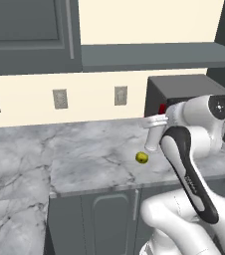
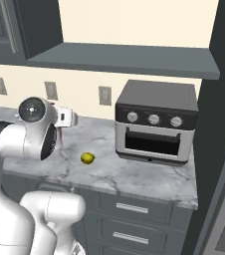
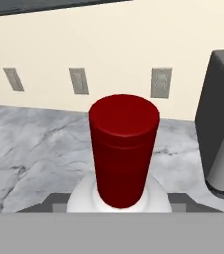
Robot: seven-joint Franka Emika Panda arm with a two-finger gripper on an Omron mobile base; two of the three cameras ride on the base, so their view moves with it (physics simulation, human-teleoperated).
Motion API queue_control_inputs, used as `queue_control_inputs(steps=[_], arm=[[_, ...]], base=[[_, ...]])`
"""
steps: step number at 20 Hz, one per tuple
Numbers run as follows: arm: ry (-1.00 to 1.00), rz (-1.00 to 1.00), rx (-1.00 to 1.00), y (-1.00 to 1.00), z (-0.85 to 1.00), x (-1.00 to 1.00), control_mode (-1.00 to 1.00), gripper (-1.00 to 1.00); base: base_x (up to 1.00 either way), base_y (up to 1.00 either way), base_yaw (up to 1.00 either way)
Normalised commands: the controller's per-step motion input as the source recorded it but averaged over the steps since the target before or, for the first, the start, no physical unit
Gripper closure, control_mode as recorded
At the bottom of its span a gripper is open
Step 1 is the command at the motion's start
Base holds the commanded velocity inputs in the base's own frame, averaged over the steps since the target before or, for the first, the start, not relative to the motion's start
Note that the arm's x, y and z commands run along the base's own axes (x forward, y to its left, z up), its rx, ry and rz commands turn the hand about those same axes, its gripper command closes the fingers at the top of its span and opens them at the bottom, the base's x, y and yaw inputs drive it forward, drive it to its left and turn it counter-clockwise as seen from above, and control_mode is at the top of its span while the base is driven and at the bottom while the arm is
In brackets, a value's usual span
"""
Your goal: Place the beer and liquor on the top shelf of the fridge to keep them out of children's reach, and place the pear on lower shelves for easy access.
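Red-capped liquor (image 3: 124, 154) sits upright in the end effector (image 1: 153, 134), jaws closed on its whitish body, raised over the marble tabletop (image 1: 84, 154), likely for carrying fridge-ward. Pear (image 1: 142, 158) waits on the tabletop just beside.

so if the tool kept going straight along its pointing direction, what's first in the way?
The liquor: its red cap sits dead centre in the hand view, right at the tool, which looks already shut around the bottle. Beyond it, the cream wall.

Place: home kitchen
Signs: marble counter (image 2: 134, 172), toaster oven (image 2: 156, 122) far right, grey base cabinets (image 1: 109, 219), wall outlets (image 1: 60, 98)
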Motion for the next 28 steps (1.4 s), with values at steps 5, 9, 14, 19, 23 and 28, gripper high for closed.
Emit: queue_control_inputs(steps=[5,9,14,19,23,28], arm=[[0.02,0.00,-0.04,-0.10,0.44,-0.74,-1.00,1.00],[0.00,0.00,-0.04,0.00,0.48,-0.47,-1.00,1.00],[0.04,0.00,-0.03,0.00,0.53,-0.30,-1.00,1.00],[0.02,0.00,-0.02,-0.04,0.37,-0.48,1.00,1.00],[0.00,0.00,0.00,0.00,0.00,0.00,1.00,1.00],[0.00,0.00,0.00,0.00,0.00,0.00,1.00,1.00]], base=[[0.00,0.00,0.00],[0.00,0.00,0.00],[0.00,0.00,0.00],[-0.18,-0.02,0.00],[-1.00,-0.20,0.00],[-1.00,-0.49,-0.08]])
